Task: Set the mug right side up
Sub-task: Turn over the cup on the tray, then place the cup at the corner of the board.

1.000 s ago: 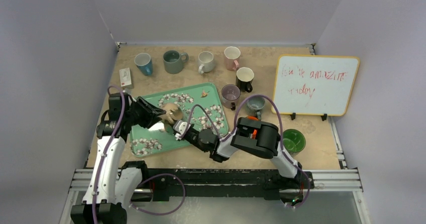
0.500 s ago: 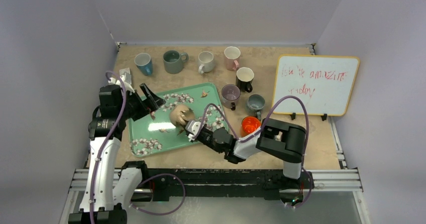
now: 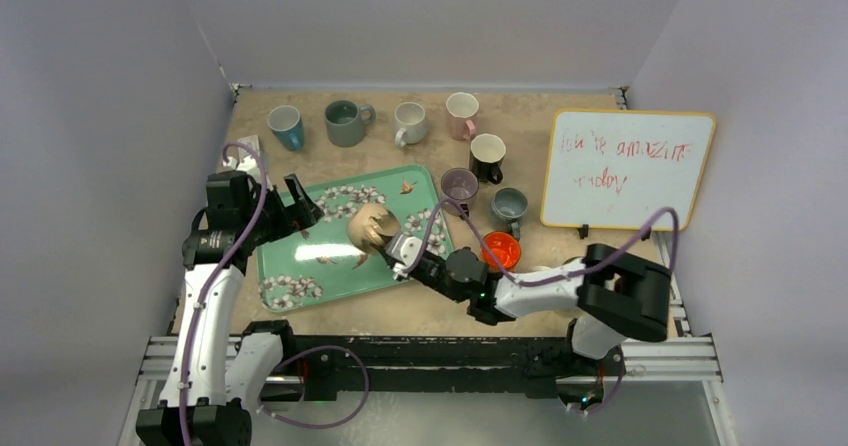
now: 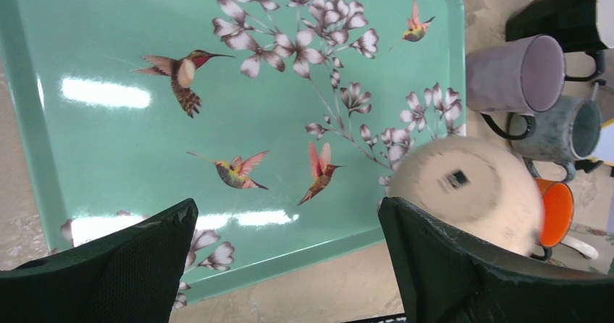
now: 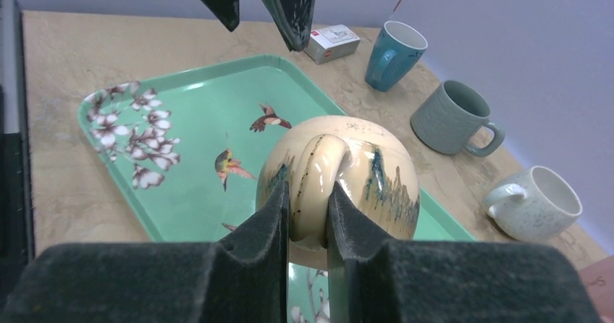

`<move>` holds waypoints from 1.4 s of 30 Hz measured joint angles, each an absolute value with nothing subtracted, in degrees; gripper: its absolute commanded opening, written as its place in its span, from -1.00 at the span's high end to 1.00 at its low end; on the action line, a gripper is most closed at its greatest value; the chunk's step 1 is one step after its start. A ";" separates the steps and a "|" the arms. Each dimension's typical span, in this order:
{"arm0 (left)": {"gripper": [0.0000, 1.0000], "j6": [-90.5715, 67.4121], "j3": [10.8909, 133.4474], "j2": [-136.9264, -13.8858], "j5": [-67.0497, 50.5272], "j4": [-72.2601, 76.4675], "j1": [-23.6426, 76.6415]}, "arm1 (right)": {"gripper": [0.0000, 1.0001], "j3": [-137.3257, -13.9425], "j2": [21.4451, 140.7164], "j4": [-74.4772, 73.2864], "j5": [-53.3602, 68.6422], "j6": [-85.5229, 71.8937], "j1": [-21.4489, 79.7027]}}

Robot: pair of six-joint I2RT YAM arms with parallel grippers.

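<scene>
A cream mug [image 3: 370, 228] with blue-brown streaks hangs just above the green hummingbird tray [image 3: 300, 266]. My right gripper [image 3: 393, 247] is shut on its handle, which shows pinched between the pads in the right wrist view [image 5: 308, 193]. The mug [image 5: 362, 171] is tipped, and its flat base [image 4: 463, 189] faces my left gripper; its mouth is hidden. My left gripper [image 3: 303, 206] stands open and empty over the tray's left half, apart from the mug, jaws wide in the left wrist view [image 4: 287, 206].
Upright mugs line the back: blue [image 3: 285, 126], grey-green [image 3: 345, 123], white [image 3: 410, 123], pink [image 3: 461, 114]. Black [image 3: 487, 156], purple [image 3: 459, 188], grey-blue [image 3: 508, 206] and orange [image 3: 499, 251] mugs crowd the tray's right side. A whiteboard [image 3: 627, 169] stands far right.
My left gripper opened, let go of the mug and drew back to the left. The right gripper carried the mug up and to the right over the tray.
</scene>
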State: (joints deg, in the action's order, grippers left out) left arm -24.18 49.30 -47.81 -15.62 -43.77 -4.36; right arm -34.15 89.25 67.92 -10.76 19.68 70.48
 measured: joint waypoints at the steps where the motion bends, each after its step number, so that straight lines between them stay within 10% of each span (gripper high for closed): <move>1: -0.93 -24.18 49.15 -47.99 -15.07 -43.94 -4.36 | 1.00 -34.17 86.52 64.27 -10.28 19.75 70.48; 16: -0.93 -24.43 49.10 -46.89 -7.90 -44.27 -4.36 | 1.00 -50.74 60.99 -5.87 -0.86 21.10 70.48; 42: -0.95 -25.98 49.10 -44.75 0.51 -45.78 -4.36 | 1.00 -72.58 88.29 -52.40 5.67 14.79 70.43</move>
State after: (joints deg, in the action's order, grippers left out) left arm -25.98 49.10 -44.75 0.51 -45.78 -4.36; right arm -72.58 88.29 -52.40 5.67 14.79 70.43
